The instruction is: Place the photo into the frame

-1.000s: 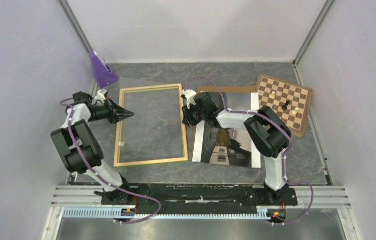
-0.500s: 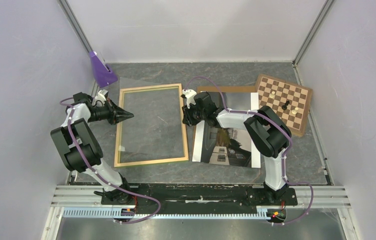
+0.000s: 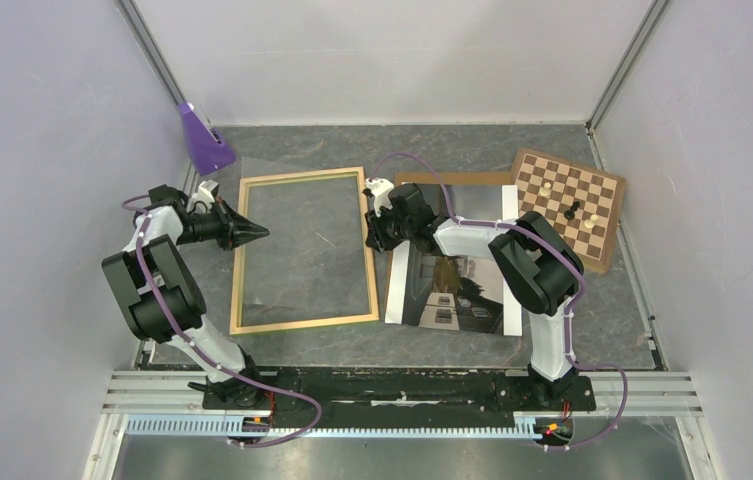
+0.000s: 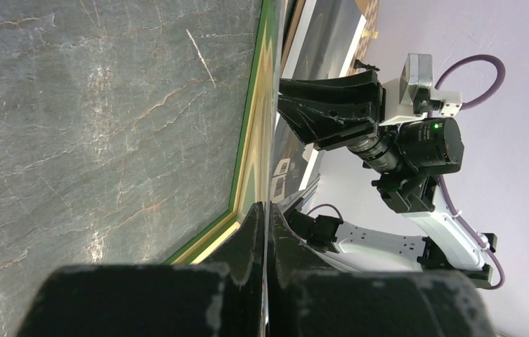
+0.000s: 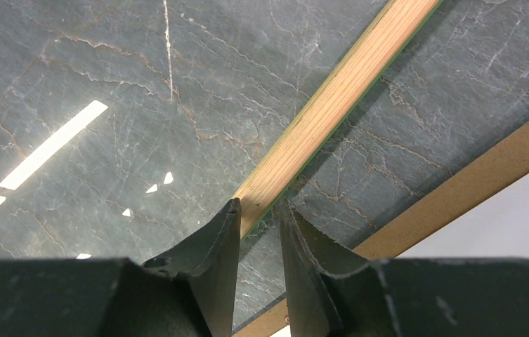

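The frame (image 3: 302, 322) lies flat at centre-left of the table with its pale wood back face up. The photo (image 3: 452, 290), a dark scene with white strips, lies to its right, partly under my right arm. My right gripper (image 3: 374, 243) reaches down at the frame's right rail. In the right wrist view its fingertips (image 5: 258, 207) straddle that wooden rail (image 5: 338, 98) and close on it. My left gripper (image 3: 260, 231) is shut on a thin clear sheet, its tip just over the frame's left rail. In the left wrist view (image 4: 267, 207) it points across the frame at the green edge (image 4: 253, 126).
A brown hardboard panel (image 3: 422, 179) lies under the photo's far end; its edge (image 5: 458, 186) runs beside the right fingers. A chessboard (image 3: 567, 205) with a few pieces sits at the back right. A purple object (image 3: 207, 140) stands at the back left. Walls close in both sides.
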Available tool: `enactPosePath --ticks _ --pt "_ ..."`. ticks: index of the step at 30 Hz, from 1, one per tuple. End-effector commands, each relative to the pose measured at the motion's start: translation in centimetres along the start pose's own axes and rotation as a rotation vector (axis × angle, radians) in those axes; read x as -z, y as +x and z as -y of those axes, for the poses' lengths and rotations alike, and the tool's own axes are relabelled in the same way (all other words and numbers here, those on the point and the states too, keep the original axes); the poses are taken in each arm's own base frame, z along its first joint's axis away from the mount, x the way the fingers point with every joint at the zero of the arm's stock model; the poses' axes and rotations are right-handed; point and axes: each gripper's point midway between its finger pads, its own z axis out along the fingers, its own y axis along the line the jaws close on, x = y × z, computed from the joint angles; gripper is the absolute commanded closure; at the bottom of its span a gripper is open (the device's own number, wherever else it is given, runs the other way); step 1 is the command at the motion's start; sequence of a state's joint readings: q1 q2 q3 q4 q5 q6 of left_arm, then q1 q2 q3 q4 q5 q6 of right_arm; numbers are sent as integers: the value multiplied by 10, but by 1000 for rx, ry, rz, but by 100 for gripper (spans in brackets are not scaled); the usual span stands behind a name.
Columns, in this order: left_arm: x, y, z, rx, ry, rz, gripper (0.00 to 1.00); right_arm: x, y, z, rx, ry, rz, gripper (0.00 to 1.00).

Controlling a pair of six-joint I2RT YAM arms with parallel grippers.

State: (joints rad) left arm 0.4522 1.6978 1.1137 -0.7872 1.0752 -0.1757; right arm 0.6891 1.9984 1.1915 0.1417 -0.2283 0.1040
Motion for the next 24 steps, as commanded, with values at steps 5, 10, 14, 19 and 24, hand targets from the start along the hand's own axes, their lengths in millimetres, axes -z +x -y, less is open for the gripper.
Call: enactPosePath --ticks 5,10,14,19,24 --pt "-3 1 9 -51 28 -29 98 -3 20 12 5 48 -59 71" --pt "-5 0 10 -68 27 -36 98 -3 21 12 3 48 -62 71" --pt "-8 -1 9 -73 23 -43 98 -4 22 12 3 47 -64 71" --pt "-10 -3 7 -82 17 -48 98 -4 23 12 3 46 -66 70" --pt "-12 -4 4 -86 12 -53 98 -4 24 12 1 46 -70 71"
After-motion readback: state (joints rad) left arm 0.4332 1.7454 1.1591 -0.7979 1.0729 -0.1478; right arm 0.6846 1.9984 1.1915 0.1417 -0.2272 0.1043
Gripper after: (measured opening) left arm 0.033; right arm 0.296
